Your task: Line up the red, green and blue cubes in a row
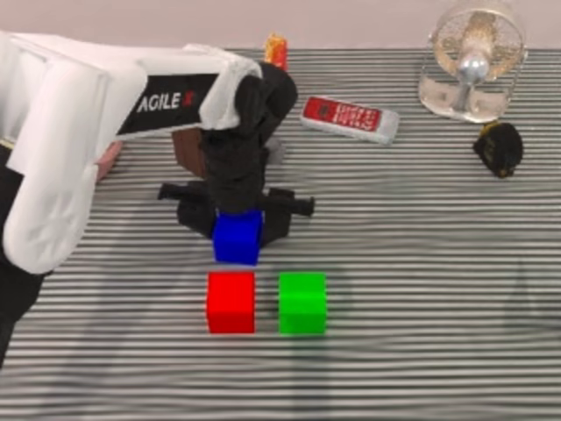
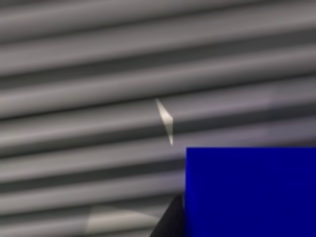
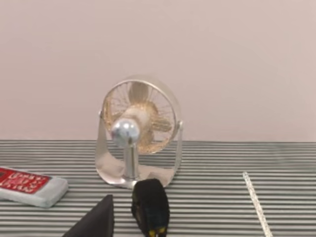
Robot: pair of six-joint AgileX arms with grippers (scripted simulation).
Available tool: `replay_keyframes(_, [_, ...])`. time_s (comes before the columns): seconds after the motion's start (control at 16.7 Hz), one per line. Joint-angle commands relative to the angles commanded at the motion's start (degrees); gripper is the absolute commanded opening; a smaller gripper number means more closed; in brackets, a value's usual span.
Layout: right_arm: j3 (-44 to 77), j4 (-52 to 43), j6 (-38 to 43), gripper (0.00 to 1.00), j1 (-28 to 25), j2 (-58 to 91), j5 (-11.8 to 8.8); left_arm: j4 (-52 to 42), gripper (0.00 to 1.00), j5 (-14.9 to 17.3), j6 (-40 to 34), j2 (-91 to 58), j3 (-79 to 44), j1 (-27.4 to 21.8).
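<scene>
Worktop (image 1: 456,263): striped grey, filling the top view.
Left arm: reaches from the upper left of the frame to its centre.
Left tool (image 1: 238,219): directly over the blue cube (image 1: 237,238); I judge it clamped on it.
Row: red cube (image 1: 230,302) and green cube (image 1: 302,303) side by side, lower centre.
Key relation: blue cube lies just above the red one in the frame, so no open end is beneath it.
Right tool: outside the top view.

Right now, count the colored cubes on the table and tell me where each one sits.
3. The red cube and green cube sit side by side near the front; the blue cube is just behind the red one, under the left tool. None appear hidden.
</scene>
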State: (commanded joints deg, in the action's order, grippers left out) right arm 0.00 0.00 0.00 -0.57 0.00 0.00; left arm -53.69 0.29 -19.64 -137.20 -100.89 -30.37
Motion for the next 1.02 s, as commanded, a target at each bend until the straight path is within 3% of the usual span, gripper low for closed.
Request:
replay_keyframes(0.3, [0.0, 0.0, 0.0, 1.00, 0.0, 0.0, 0.0, 0.0, 0.02, 0.0, 0.0, 0.0, 0.0, 0.0])
replay_keyframes(1.02, [0.0, 0.0, 0.0, 1.00, 0.0, 0.0, 0.0, -2.5, 0.00, 0.0, 0.0, 0.9, -1.9, 0.3])
